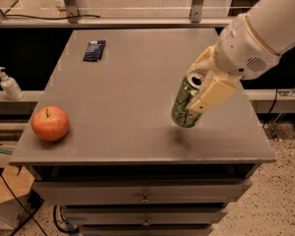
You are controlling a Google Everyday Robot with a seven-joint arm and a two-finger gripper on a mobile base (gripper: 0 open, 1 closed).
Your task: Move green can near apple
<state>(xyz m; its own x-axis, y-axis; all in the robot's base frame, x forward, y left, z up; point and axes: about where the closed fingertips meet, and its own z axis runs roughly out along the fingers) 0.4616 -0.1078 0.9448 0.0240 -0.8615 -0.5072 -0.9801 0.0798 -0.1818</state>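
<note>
The green can [185,107] has dark scribbled markings and a silver top. My gripper [202,87] is shut on it and holds it tilted, a little above the grey table [132,77], right of the middle. A cream finger [212,93] covers the can's right side. The red-orange apple [50,123] sits near the table's front left corner, far to the left of the can.
A dark blue packet [94,50] lies at the table's back left. A white pump bottle [9,84] stands on a lower ledge to the left. Drawers [145,198] sit below the table's front edge. Metal posts stand behind the table.
</note>
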